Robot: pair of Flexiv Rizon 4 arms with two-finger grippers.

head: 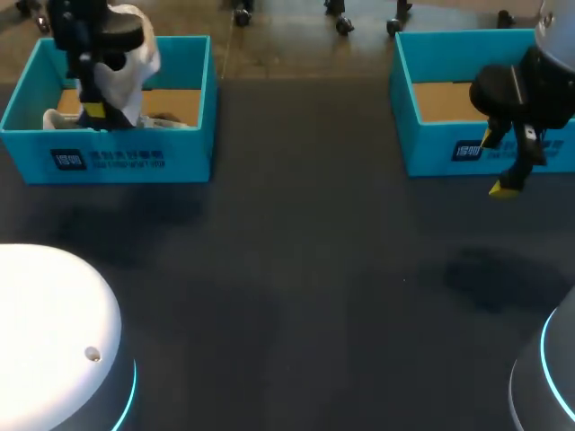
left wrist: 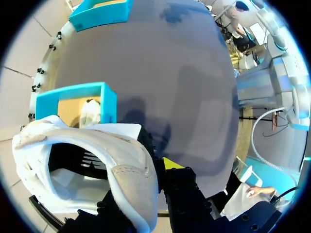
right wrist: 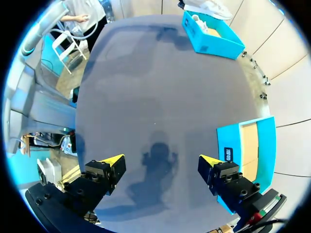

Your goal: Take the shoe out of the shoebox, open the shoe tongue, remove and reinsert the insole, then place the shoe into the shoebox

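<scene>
A white shoe [head: 130,58] hangs over the left teal shoebox [head: 135,157], lifted above its rim. My left gripper [head: 94,112] is shut on the shoe's side wall by the opening. In the left wrist view the shoe [left wrist: 121,165] fills the space at my left gripper [left wrist: 158,177]; one yellow fingertip [left wrist: 170,162] shows, the other is hidden behind the shoe. The shoebox [left wrist: 104,97] lies below it. My right gripper [head: 499,163] stands open and empty at the front wall of the right teal shoebox [head: 431,148]. My right gripper [right wrist: 160,162] has only dark table between its fingers.
Something white [head: 67,118] still lies inside the left shoebox, also seen as a white item [left wrist: 90,112] in the left wrist view. The right shoebox [right wrist: 248,145] shows a bare cardboard floor. Rounded parts of my arms show at the near corners of the head view.
</scene>
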